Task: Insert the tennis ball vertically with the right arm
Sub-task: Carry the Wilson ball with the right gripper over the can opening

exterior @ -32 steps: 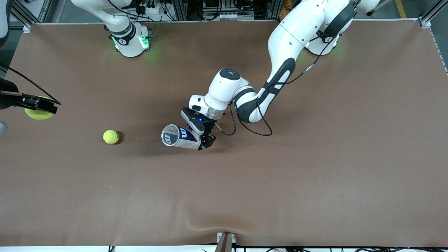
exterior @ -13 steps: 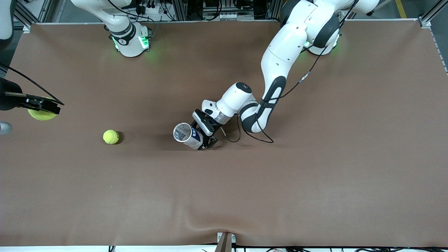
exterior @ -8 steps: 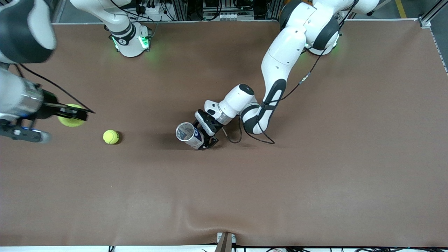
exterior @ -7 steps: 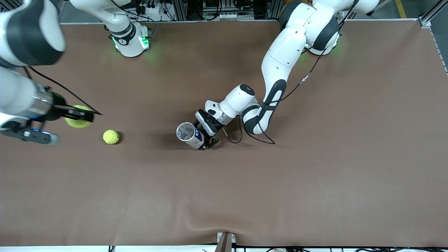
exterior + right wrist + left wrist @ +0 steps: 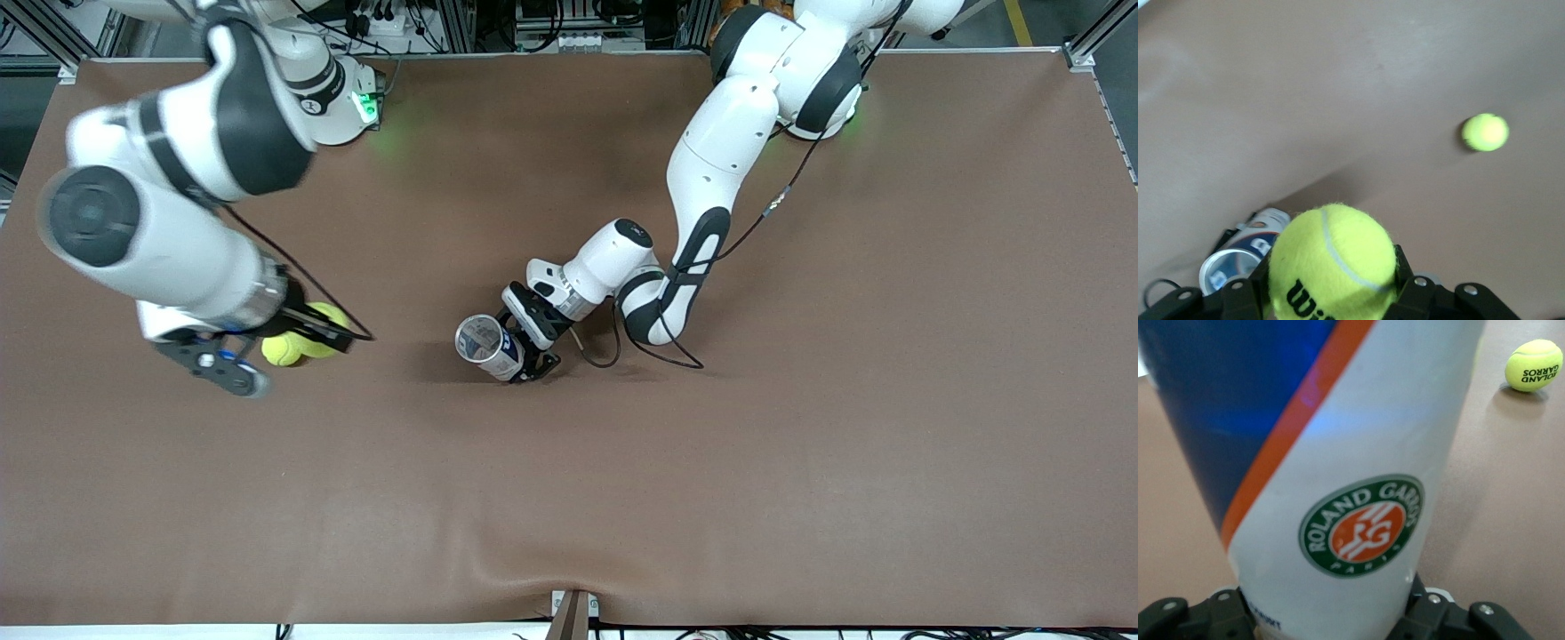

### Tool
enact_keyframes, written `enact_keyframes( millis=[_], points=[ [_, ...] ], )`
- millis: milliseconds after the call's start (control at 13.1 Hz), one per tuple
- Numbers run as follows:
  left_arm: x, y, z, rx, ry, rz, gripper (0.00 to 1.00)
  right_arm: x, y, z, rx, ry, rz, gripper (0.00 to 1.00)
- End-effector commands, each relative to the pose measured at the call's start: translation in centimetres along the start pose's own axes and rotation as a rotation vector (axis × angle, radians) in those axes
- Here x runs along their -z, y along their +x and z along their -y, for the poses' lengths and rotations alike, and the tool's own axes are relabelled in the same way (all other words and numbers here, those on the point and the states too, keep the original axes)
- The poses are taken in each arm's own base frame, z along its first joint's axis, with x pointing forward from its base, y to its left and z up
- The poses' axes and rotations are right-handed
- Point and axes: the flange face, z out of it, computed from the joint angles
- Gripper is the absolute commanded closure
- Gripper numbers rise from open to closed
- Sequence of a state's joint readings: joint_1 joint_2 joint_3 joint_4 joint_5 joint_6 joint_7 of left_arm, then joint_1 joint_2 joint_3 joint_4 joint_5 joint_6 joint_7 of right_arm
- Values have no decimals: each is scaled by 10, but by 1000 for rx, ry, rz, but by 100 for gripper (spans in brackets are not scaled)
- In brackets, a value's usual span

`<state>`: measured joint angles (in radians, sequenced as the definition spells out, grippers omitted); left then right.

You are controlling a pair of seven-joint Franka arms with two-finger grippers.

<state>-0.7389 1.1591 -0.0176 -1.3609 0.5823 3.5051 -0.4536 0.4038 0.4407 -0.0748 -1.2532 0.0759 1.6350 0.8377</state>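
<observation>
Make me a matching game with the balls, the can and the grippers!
Things:
1. held ball
2. loose ball
3. can
4. right gripper

States:
A. lies on the table
B. gripped by the left gripper, mouth up
C. up in the air over the table, toward the right arm's end
D. yellow-green with black letters, pinched between two fingers

Pairs: 1-D, 2-A, 3-B, 4-C

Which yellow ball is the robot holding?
The yellow tennis ball in the right gripper, up in the air. The other yellow tennis ball lies loose on the brown table.
</observation>
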Motion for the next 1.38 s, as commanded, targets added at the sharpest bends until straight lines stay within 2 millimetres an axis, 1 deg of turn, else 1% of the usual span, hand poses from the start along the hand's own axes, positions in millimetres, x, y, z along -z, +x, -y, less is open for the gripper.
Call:
enact_keyframes(
  millis=[0, 77, 230, 383, 459, 536, 766, 842, 1148, 1225, 1302],
  points=[
    [-1, -6, 5, 15, -8, -23, 20, -25, -24, 44, -55, 18, -21, 100],
    [-1, -6, 6, 17, -7, -25, 20, -35, -32, 56, -68, 23, -27, 100],
    [-1, -5, 6, 15, -7, -26, 19, -49, -46, 73, -72, 17, -28, 100],
    [-1, -5, 6, 15, -7, -26, 19, -60, -62, 85, -70, 4, -19, 100],
    [-1, -5, 6, 17, -7, -26, 19, -68, -70, 91, -68, -6, -13, 100],
    [-1, -5, 6, 15, -7, -26, 16, -78, -77, 98, -60, -18, -6, 100],
    [0, -2, 6, 14, -7, -31, 15, -105, -101, 117, -49, -54, 7, 100],
    [0, -2, 6, 14, -7, -31, 15, -110, -109, 121, -50, -62, 9, 100],
    [0, -2, 6, 14, -7, -31, 15, -115, -116, 125, -39, -66, 15, 100],
    [0, -2, 6, 16, -6, -31, 15, -117, -115, 125, -37, -69, 16, 97],
    [0, -2, 6, 14, -7, -31, 15, -118, -112, 124, -42, -70, 17, 49]
  ],
)
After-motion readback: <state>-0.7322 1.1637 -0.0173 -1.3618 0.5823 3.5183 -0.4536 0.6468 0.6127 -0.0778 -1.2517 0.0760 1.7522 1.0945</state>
